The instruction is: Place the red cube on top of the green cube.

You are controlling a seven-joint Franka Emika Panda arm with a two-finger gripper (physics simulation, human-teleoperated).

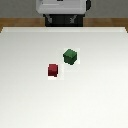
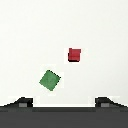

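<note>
Exterior view: white table (image 1: pixel 30 95) fills most of the frame, with the robot's grey base (image 1: pixel 62 9) at its far edge, at twelve o'clock from the table's middle. Red cube (image 1: pixel 53 70) sits flat on the table just off centre, faces roughly square to the table edges. Green cube (image 1: pixel 70 56) rests on the table at about one to two o'clock from the red one, near it but apart, a strip of bare white between them. Green cube is turned on its base, one corner towards the camera, and looks slightly the larger. Neither cube is stacked; both on the surface. No arm or gripper over the cubes in this view. Wrist view: looks down at the same two cubes from well above. Gripper (image 2: pixel 64 103) shows only as two dark fingertips (image 2: pixel 22 102) at the frame edge, set wide apart with clear table between them; jaws stand open, holding nothing. Both cubes lie well clear of the fingertips, untouched. Red cube (image 2: pixel 74 54) square-on, green cube (image 2: pixel 50 80) rotated diamond-wise, close to each other, not touching.
</note>
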